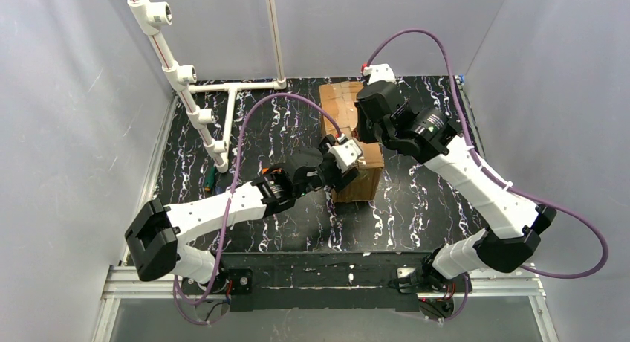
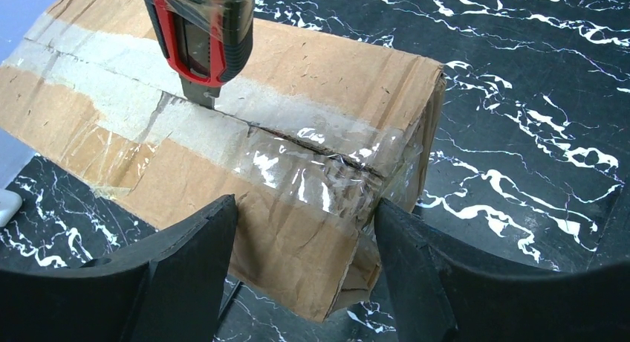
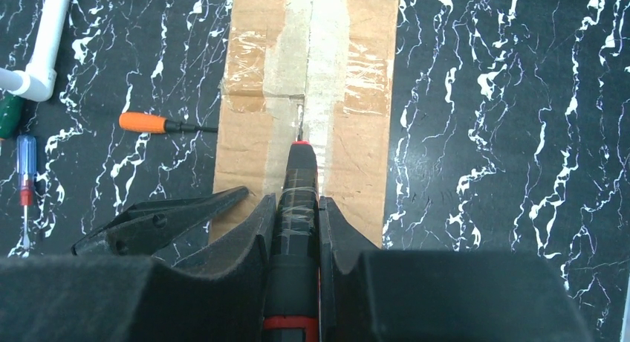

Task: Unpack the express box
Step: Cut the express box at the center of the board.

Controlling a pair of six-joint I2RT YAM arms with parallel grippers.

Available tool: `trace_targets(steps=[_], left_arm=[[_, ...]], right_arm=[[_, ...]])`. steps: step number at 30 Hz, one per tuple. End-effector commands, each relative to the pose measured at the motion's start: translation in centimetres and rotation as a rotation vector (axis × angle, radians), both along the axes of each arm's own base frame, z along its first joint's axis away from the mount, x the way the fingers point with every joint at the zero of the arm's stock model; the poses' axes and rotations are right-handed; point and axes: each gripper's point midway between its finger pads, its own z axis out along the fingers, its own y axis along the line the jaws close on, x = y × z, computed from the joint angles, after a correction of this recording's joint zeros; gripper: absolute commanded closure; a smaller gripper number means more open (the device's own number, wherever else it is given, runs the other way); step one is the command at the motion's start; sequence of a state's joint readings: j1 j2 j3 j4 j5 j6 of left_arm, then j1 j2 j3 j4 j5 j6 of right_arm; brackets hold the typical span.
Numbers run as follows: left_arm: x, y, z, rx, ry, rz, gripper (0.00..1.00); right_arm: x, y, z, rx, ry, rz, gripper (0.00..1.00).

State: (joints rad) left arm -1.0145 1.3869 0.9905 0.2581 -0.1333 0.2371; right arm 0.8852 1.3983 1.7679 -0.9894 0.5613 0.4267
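Note:
The express box, a brown taped carton, lies lengthwise in the middle of the black marbled table. My right gripper is shut on a red-and-black utility knife. Its blade rests on the tape seam along the top of the express box. In the left wrist view the knife meets a slit in the glossy tape. My left gripper straddles the near end of the express box. One finger presses its long side and the other finger its end corner.
Left of the box lie an orange-handled screwdriver, a blue-and-red screwdriver and a green handle. A white pipe frame stands at the back left. Grey walls enclose the table on three sides.

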Motion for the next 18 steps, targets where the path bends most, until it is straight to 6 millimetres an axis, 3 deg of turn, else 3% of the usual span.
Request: trace_targets(steps=[1,4,7,11,15,18], left_arm=[[2.2,2.0,-0.3,0.02,0.005,0.101,0.35],[2.2,2.1,-0.3,0.017,0.006,0.101,0.35],[2.4,2.4,-0.5,0.017,0.012,0.108,0.35],[2.5,2.5,-0.6,0.018,0.016,0.109,0.35],[2.9,2.4,-0.5,0.014,0.019,0.116,0.35],[3.0,1.9,0.3,-0.003,0.013,0.102,0.35]], right_arm=[[-1.3,0.4,-0.2,0.008,0.038,0.055,0.99],[-1.3,-0.1,2.6,0.054,-0.028,0.047,0.99],[-1.1,0.1,-0.1,-0.013,0.031,0.044,0.99],[-1.3,-0.1,2.6,0.052,-0.03,0.042,0.99],[-1.2,0.4,-1.4,-0.027,0.054,0.047,0.99],[-1.2,-0.1,1.0,0.003,0.005,0.039,0.99]])
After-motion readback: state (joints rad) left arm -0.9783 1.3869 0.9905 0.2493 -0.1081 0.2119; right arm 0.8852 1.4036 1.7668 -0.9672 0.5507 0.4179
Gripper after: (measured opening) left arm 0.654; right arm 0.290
